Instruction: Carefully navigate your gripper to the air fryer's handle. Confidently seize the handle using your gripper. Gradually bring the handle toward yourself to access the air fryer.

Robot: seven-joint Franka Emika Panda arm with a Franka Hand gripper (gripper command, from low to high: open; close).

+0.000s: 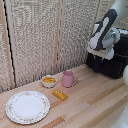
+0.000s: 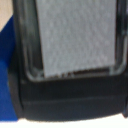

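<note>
Pulling the handle is the step in hand: the air fryer sits on the desk at the exterior view's right, with your tool gripping the handle at its front. The handle is between the fingers. The fingers stand partly apart. Next, keep pulling the handle toward yourself.

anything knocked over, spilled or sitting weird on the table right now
Nothing stands out. The plate, small bowl and pink mug sit upright on the wooden table, with nothing spilled. The air fryer stands level.
</note>
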